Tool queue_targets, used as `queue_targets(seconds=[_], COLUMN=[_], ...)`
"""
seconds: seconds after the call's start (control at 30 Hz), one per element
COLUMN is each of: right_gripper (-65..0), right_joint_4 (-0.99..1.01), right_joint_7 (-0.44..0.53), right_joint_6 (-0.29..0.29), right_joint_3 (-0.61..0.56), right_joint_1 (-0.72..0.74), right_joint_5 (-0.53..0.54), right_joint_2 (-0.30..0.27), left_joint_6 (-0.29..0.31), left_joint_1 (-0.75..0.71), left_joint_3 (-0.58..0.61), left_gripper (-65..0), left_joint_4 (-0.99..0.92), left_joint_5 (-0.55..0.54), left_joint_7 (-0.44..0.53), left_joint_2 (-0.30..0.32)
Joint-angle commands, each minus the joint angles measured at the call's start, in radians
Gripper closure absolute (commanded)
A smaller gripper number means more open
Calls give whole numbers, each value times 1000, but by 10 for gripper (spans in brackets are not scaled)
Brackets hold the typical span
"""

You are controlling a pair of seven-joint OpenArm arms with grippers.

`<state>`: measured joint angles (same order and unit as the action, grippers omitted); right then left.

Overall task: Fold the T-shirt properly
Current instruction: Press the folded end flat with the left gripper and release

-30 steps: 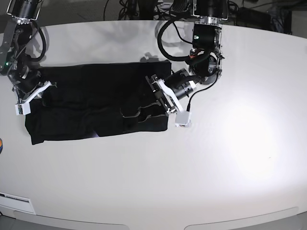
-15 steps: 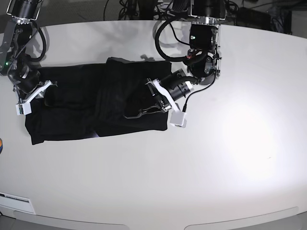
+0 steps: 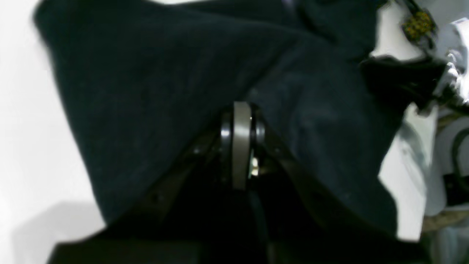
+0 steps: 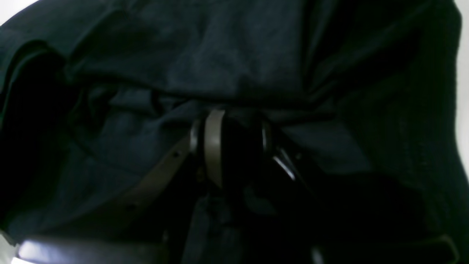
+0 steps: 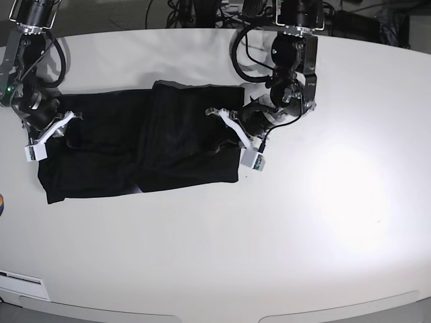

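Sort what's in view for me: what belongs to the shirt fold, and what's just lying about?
Part of the job:
T-shirt
left gripper
right gripper

Just there:
table
orange thing at the table's left edge

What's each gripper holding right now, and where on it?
Only the left one holds the T-shirt. The left gripper is shut on its folded-over edge at the base view's right; the right gripper is part open over its opposite end.

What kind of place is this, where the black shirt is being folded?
Probably a robotics lab or test bench, not a home. Two robot arms work over a bare white table, loose cables pile up behind it, and the only thing laid out is the T-shirt.
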<state>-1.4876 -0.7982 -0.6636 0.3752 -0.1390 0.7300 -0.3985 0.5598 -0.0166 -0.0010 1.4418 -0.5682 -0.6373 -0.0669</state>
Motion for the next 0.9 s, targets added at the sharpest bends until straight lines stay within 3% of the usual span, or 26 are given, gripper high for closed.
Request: queue_targets(seconds=[0.0, 0.13, 0.23, 0.43, 0.53, 0.7, 0.87], right_gripper=[-158, -158, -158, -158, -158, -158, -166], right_joint_4=[-29, -79, -126, -201, -207, -207, -209], right_joint_7=[7, 6, 0, -11, -11, -11, -12], right_joint_6=[-10, -10, -8, -2, 17, 17, 29], right_joint_3=[4, 4, 6, 6, 6, 6, 17], right_joint_1=[6, 18, 24, 23, 23, 23, 26], right_joint_5=[11, 14, 14, 25, 51, 55, 59], right_joint_2=[-18, -18, -21, -20, -20, -20, -21], left_joint_6=[-23, -32, -96, -245, -285, -368, -431], left_joint_1=[16, 45, 51, 139, 205, 248, 247], left_joint_3=[1, 1, 1, 1, 18, 148, 278], left_gripper=[0, 0, 0, 0, 0, 0, 0], left_joint_4=[-34, -146, -139, -108, -108, -108, -108], left_joint_5=[-3, 37, 38, 154, 216, 428, 569], left_joint_7=[-16, -18, -43, -297, -404, -406, -407], left_joint_2=[5, 26, 41, 44, 45, 45, 45])
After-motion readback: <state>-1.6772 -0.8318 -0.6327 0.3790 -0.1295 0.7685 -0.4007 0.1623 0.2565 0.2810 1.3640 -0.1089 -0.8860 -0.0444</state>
